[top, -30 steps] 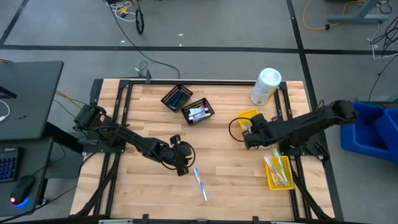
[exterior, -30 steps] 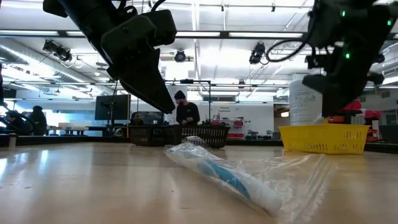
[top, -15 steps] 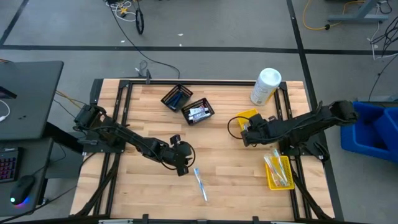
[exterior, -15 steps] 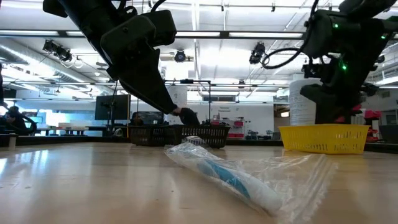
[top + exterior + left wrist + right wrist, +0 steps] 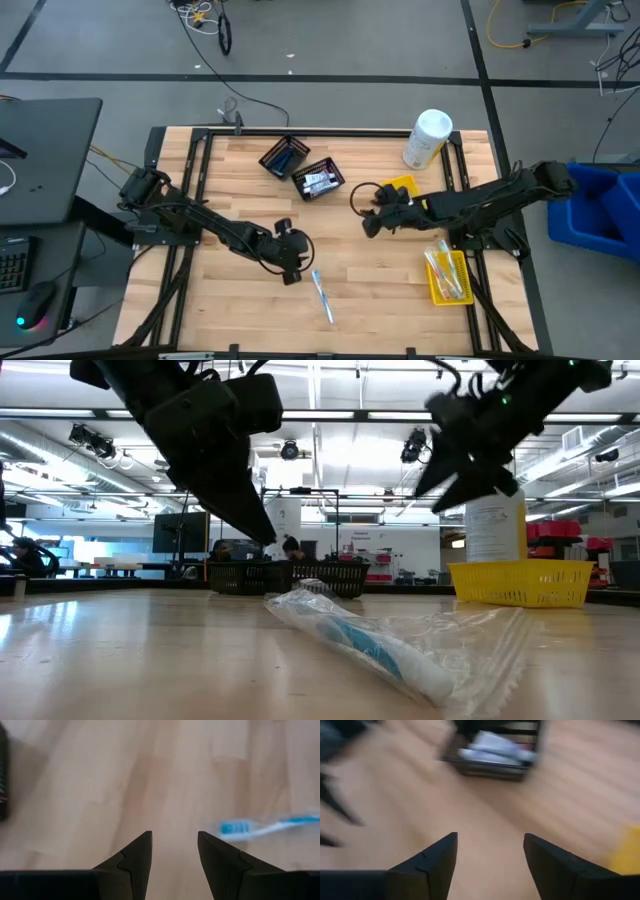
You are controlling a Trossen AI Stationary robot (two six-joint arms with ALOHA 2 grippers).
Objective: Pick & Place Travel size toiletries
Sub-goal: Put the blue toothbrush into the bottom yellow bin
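Arms: both were dark, near black, built of slim jointed links running out from the table's left and right edges.
Left arm (image 5: 200, 222): it ended in a bulky rounded wrist block; black cable ran along its links.
Right arm (image 5: 480, 200): a black cable looped out beside its wrist.
Left gripper (image 5: 174, 857): two matte black fingers, wedge-shaped, tapered to points, each with a stepped seam on its inner face.
Right gripper (image 5: 490, 857): the same black wedge fingers, broader at the base.
Lights: small green dots glowed on the right arm's wrist in the low view.
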